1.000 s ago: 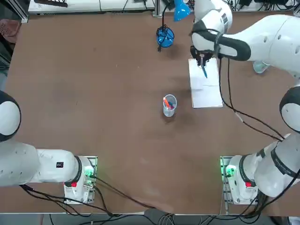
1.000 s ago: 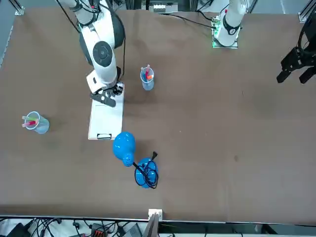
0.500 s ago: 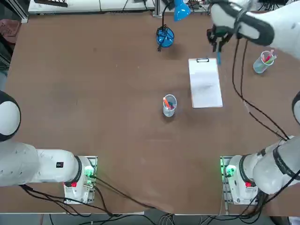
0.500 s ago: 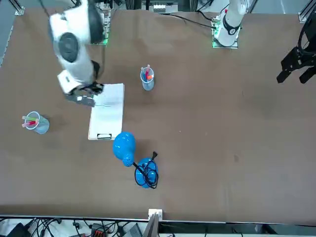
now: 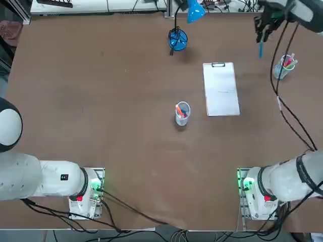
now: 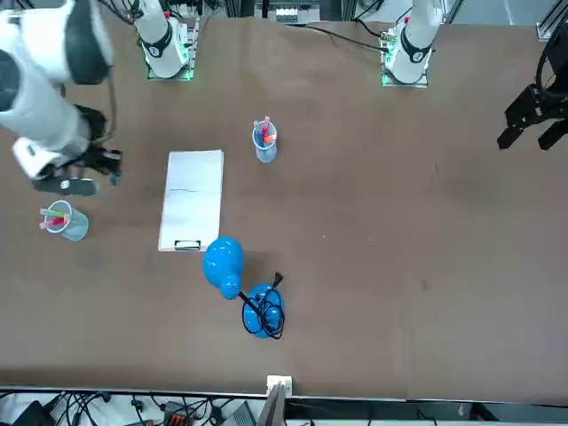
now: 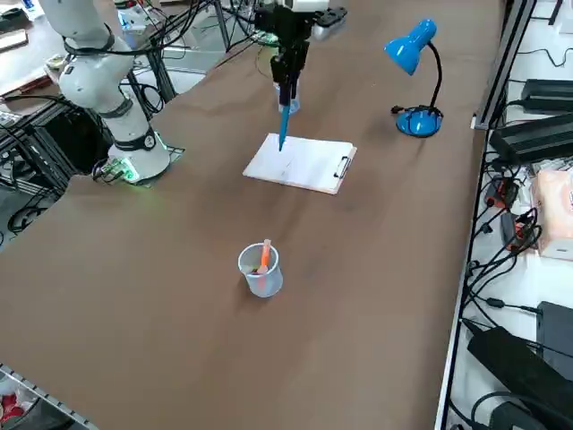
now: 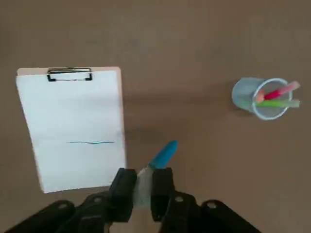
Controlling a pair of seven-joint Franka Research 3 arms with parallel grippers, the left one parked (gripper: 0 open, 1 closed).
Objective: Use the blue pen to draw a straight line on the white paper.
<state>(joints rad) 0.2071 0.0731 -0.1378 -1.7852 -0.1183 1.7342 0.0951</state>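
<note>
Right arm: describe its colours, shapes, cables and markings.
The right arm has glossy white rounded segments with dark bands at the joints. Its base sits on a metal plate, with a green light and a red patch. A black cable hangs loose from the wrist down toward the base. The end effector is black, with two blocky fingers.

white paper (image 8: 73,126): matt | table (image 5: 101,101): matt brown | cup (image 8: 260,98): clear plastic

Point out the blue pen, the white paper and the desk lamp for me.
blue pen (image 8: 163,154), right wrist view, on its barrel.
white paper (image 5: 221,93), top view, sheet's middle.
desk lamp (image 7: 410,46), right side view, on its shade.
</note>
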